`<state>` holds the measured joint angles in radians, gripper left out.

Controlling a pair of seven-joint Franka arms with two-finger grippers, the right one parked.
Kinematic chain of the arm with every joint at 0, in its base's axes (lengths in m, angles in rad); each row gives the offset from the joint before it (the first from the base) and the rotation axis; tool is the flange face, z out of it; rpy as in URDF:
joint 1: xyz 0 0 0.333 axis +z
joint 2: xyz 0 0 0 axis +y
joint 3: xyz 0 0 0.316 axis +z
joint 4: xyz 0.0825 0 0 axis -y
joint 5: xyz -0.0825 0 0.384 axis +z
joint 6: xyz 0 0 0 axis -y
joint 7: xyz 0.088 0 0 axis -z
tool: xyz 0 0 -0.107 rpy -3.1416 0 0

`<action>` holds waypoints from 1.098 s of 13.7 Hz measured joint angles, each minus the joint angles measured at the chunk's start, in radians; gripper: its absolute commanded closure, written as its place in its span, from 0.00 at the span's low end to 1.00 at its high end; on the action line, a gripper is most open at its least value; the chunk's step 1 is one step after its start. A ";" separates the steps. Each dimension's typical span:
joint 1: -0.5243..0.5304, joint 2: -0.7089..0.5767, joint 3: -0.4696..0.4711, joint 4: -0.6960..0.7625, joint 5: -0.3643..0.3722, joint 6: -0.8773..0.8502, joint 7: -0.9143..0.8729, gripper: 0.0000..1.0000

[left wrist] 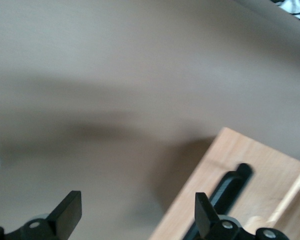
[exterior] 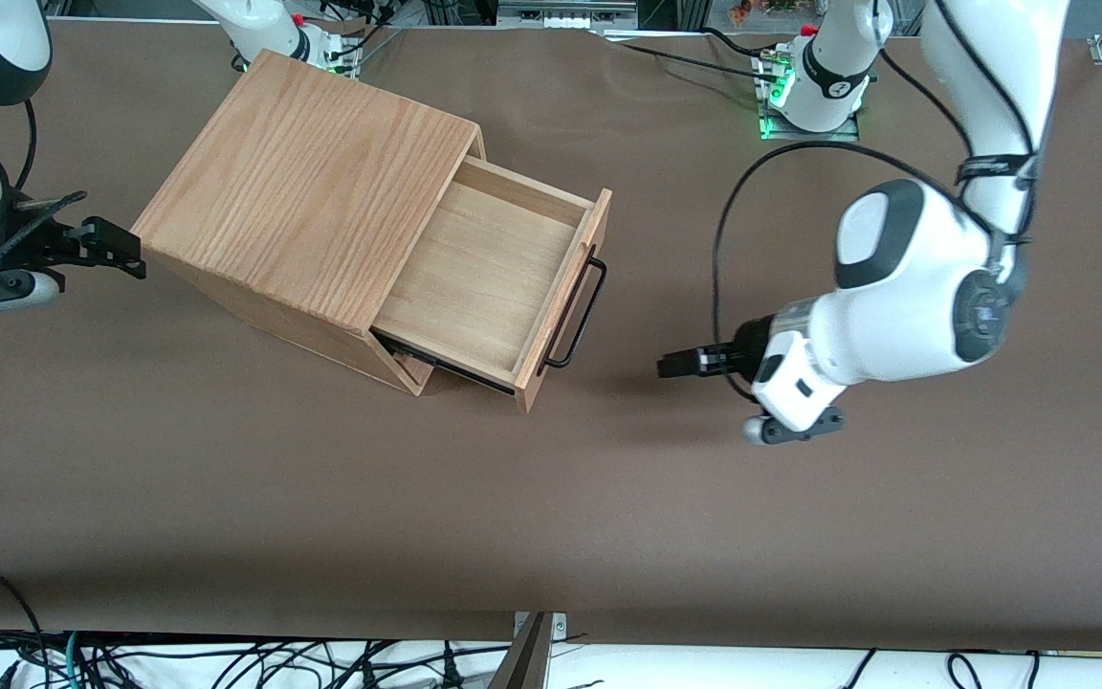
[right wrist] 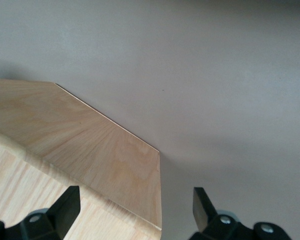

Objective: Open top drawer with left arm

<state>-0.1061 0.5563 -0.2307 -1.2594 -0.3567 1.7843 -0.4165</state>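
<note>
The top drawer (exterior: 484, 277) stands pulled well out of the oak-grained box (exterior: 312, 182), its pale tray bare inside. Its thin black bar handle (exterior: 578, 311) runs along the front panel. The left arm (exterior: 905, 287) hovers above the table in front of the drawer, toward the working arm's end. Its gripper (exterior: 680, 365) points at the drawer front and sits a short way off the handle, touching nothing. In the left wrist view the gripper (left wrist: 138, 212) is open with only brown table between the fingers; the drawer front (left wrist: 249, 190) and handle (left wrist: 229, 190) lie beside one finger.
The brown table (exterior: 551, 517) stretches wide around the box. The box sits toward the parked arm's end. Cables (exterior: 226, 660) trail along the table edge nearest the front camera. Arm bases (exterior: 814, 86) stand at the edge farthest from that camera.
</note>
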 measured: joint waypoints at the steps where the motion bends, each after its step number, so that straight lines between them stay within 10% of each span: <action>1: 0.027 -0.012 0.002 0.000 0.015 -0.043 0.041 0.00; 15: 0.292 -0.101 0.042 -0.036 0.260 -0.202 0.515 0.00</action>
<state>0.1855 0.4552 -0.1885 -1.2953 -0.0968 1.5823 0.0982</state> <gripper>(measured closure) 0.000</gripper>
